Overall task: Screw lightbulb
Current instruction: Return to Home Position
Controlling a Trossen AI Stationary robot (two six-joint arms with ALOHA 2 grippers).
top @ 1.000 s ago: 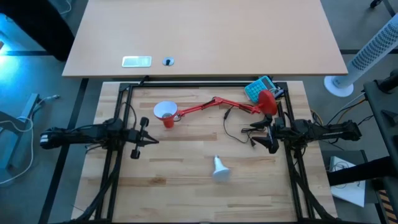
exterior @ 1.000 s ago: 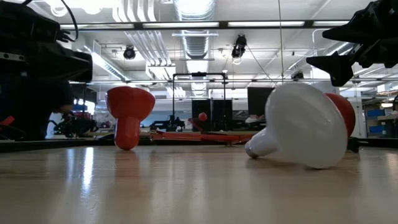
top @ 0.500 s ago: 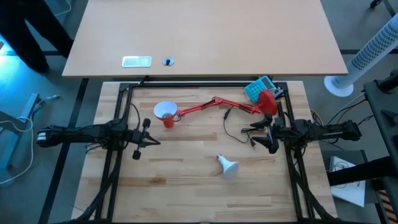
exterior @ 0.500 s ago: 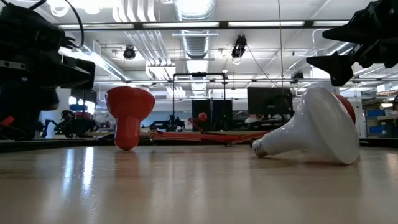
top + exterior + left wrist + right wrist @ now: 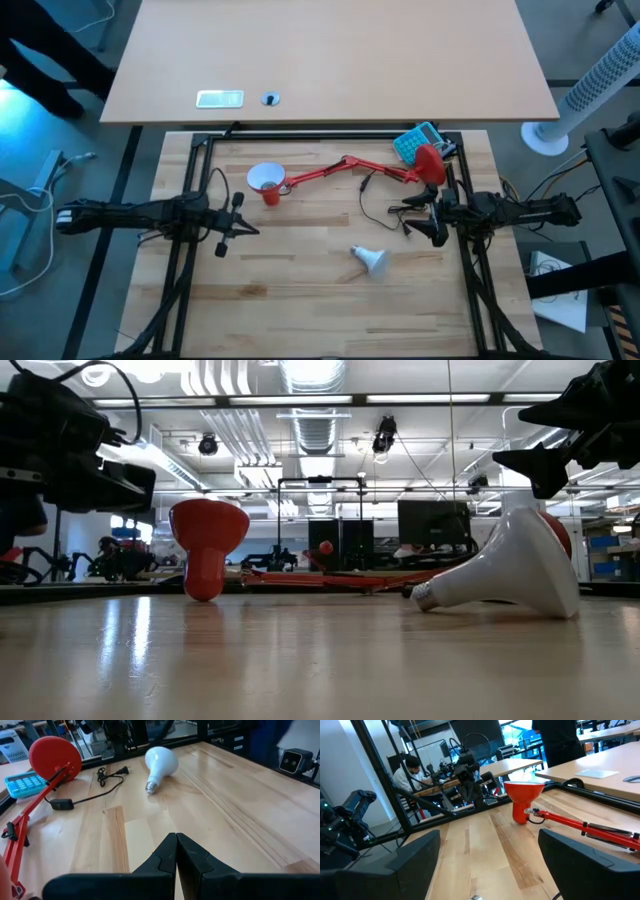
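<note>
- Lightbulb (image 5: 371,261) lies on its side on the table (image 5: 300,300), between both arms, untouched.
- Left wrist view: left gripper (image 5: 176,837) fingers pressed together, empty.
- Right wrist view: right gripper (image 5: 490,835) spread wide, empty, facing the red lamp shade (image 5: 524,795).

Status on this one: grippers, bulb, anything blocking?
Left gripper shut, empty, on the left. Right gripper open, on the right. Lightbulb loose on its side between them, out of lamp. Nothing blocking it.

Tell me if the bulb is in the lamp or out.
Out: the bulb lies on its side on the table, apart from the shade.
</note>
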